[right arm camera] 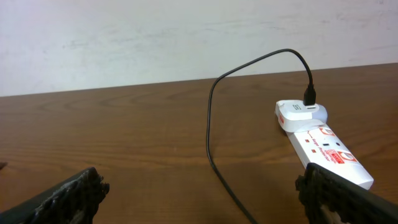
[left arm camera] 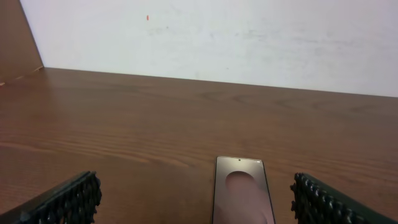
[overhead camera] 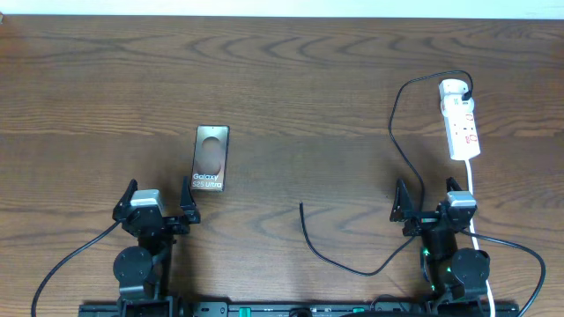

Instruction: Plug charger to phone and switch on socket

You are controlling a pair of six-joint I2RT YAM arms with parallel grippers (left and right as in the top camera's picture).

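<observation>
The phone (overhead camera: pixel 211 158) lies face up on the wooden table, just ahead and right of my left gripper (overhead camera: pixel 159 187), which is open and empty. In the left wrist view the phone (left arm camera: pixel 242 193) lies between the open fingers (left arm camera: pixel 196 202), nearer the right one. The white socket strip (overhead camera: pixel 460 119) lies at the far right. The black charger cable (overhead camera: pixel 393 110) is plugged into a white adapter (overhead camera: pixel 453 88) at the strip's far end. It runs past my open, empty right gripper (overhead camera: pixel 427 187), and its free tip (overhead camera: pixel 301 208) rests on the table mid-front. The right wrist view shows the strip (right arm camera: pixel 323 146) and cable (right arm camera: pixel 211 124).
The strip's thick white cord (overhead camera: pixel 471 189) runs toward the front edge beside the right arm. A white wall (left arm camera: pixel 217 37) stands behind the table's far edge.
</observation>
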